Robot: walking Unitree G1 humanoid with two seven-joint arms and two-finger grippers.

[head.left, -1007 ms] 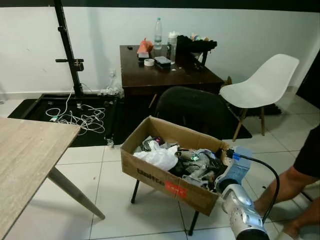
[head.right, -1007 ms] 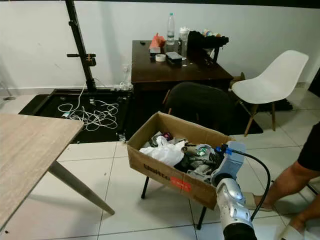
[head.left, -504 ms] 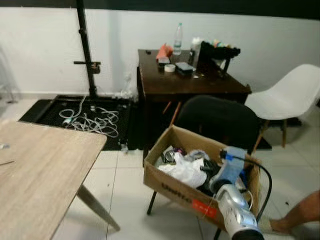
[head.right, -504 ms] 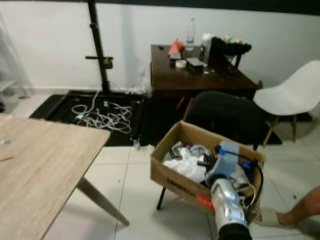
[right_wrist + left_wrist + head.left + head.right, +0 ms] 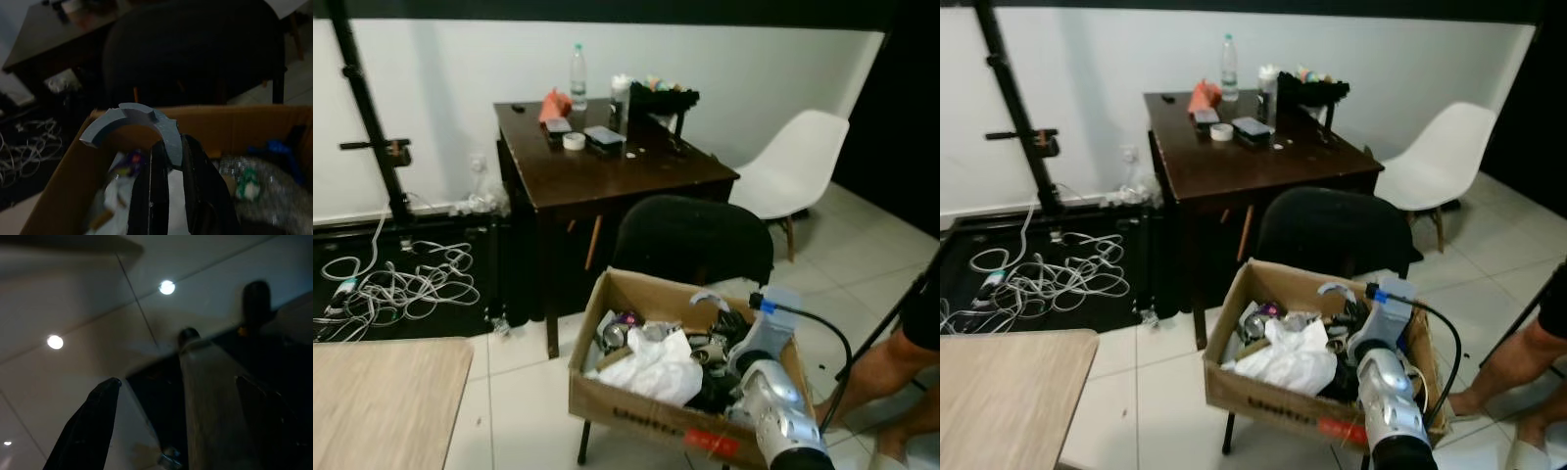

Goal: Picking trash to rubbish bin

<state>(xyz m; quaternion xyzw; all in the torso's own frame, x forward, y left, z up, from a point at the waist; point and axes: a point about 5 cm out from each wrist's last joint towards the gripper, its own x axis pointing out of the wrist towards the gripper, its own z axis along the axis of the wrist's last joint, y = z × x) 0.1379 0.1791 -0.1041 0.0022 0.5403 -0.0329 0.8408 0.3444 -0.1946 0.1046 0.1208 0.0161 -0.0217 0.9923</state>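
**Grey curved scrap held over the trash box**

The right gripper [image 5: 168,161] hangs above the cardboard box [image 5: 636,411], its jaws clenched on a grey curved piece [image 5: 132,122] that arches just over the box's far wall. From the head views, the silver right arm [image 5: 783,416] reaches in from the near right, a black cable looping off its wrist.

The box sits on a black chair [image 5: 690,240] and is heaped with trash: a crumpled white plastic bag [image 5: 656,367] towards the near left, dark wrappers and shiny bits behind it, something blue and green at the right side. A red label marks the box's near face.

Beyond the chair stands a dark wooden bench [image 5: 607,166] against the white wall, carrying a clear bottle [image 5: 578,73], a roll of tape [image 5: 573,140] and a black rack of oddments. A white chair [image 5: 793,171] stands to its right. White cables [image 5: 401,284] lie tangled on a dark mat at the far left beside a black stand. A pale wooden table [image 5: 382,406] fills the near left corner.

A person's bare leg [image 5: 881,367] shows at the near right.

The left gripper [image 5: 171,421] points at tiled floor in dim light, its jaws spread and holding nothing.
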